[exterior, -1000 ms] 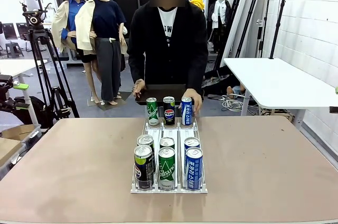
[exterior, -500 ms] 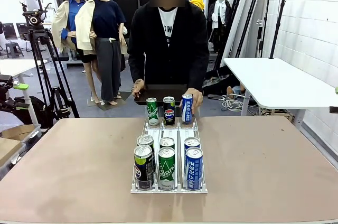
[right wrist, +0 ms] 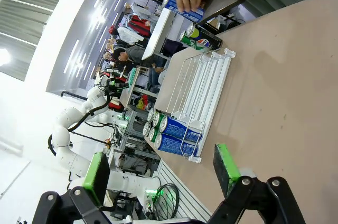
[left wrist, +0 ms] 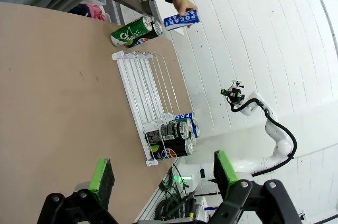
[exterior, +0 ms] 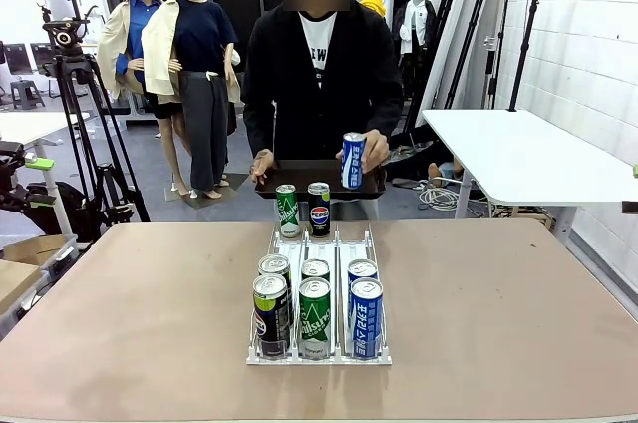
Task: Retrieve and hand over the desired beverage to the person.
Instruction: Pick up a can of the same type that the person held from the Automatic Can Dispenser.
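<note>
Holding a blue can (exterior: 353, 161) over a dark tray (exterior: 295, 176), the person (exterior: 319, 74) stands across the table (exterior: 498, 293) in the front view; a Pepsi can (exterior: 319, 210) and a green can (exterior: 287, 211) stand at the far end of the white rack (exterior: 339, 243), six more cans (exterior: 315, 318) at its near end. Left wrist view: the blue can reads POCARI; the left gripper (left wrist: 162, 175) gapes wide, empty. Right wrist view: the right gripper (right wrist: 161, 170) gapes wide, empty.
</note>
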You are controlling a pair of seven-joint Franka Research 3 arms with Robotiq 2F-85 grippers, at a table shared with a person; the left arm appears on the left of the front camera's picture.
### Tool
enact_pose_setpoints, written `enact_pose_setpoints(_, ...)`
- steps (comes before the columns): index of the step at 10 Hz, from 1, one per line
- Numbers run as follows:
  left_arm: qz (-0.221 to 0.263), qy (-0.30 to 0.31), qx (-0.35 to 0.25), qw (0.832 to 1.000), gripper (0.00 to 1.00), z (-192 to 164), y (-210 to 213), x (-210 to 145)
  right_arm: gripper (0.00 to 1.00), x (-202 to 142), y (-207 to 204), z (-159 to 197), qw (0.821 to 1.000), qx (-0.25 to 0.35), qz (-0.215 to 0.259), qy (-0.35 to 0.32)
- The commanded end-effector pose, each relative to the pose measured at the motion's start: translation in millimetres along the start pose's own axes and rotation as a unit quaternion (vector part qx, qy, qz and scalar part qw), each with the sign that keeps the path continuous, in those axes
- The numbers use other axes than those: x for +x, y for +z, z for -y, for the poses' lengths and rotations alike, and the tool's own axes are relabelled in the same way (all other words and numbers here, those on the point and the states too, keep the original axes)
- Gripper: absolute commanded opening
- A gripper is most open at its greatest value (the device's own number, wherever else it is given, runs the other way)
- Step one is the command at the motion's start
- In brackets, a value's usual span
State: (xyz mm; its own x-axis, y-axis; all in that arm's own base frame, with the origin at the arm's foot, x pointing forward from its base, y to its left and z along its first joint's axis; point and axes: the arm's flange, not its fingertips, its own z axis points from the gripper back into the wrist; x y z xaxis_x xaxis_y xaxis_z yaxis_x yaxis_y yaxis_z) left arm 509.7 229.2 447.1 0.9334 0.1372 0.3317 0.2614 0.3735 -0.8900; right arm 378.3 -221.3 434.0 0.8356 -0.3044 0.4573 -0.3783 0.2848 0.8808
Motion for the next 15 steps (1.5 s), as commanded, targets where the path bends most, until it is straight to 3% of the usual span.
enact_pose_setpoints(1,0.004,0.006,0.004,1.000,1.00,0.1,1.1,0.2,1.00,-3.8,-2.3,-1.2,1.000,-0.006,0.006,-0.002)
enact_pose_setpoints(15,0.004,0.006,0.004,1.000,1.00,0.1,1.1,0.2,1.00,-3.8,-2.3,-1.2,1.000,-0.006,0.006,-0.002)
